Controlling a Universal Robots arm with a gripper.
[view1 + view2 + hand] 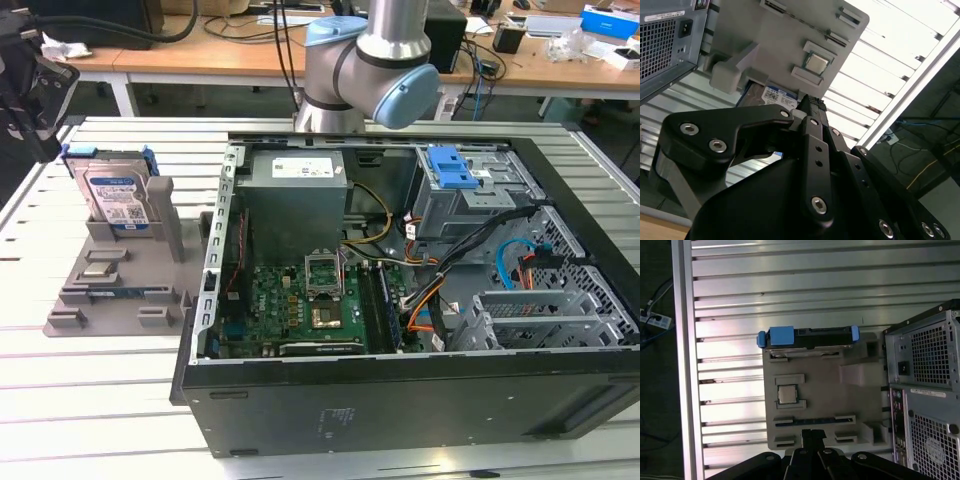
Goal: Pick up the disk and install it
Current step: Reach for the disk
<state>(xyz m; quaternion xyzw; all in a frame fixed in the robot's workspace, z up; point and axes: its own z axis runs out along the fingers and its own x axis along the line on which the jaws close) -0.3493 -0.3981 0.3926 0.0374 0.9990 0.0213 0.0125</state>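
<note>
Your arm's gripper [812,433] hangs over the grey parts holder [830,400] with its fingertips pressed together and nothing between them, as seen in the first wrist view. It touches neither the holder nor the disk [807,336].

The disk stands on edge in the slot at the holder's far end from the gripper. Its blue rail frame is clipped along its sides, and its blue-and-white label shows in the second wrist view. In the exterior view the disk is at about nine o'clock from the open computer case [400,410], apart from it on the slatted table [90,400]. A processor chip [786,394] lies in another pocket of the same holder, between the disk and the gripper.

Inside the case, at about one o'clock, a bare blue bracket [450,168] sits on the grey drive cage [450,205]. The power-supply box [295,195] is at eleven o'clock.

By these pictures you are at the very start. The disk is not yet grasped or lifted, so neither half of the task is done. The pick-up from the slot, the carry across to the case and the seating in the cage all remain. No hard drive can be made out in the cage.
</note>
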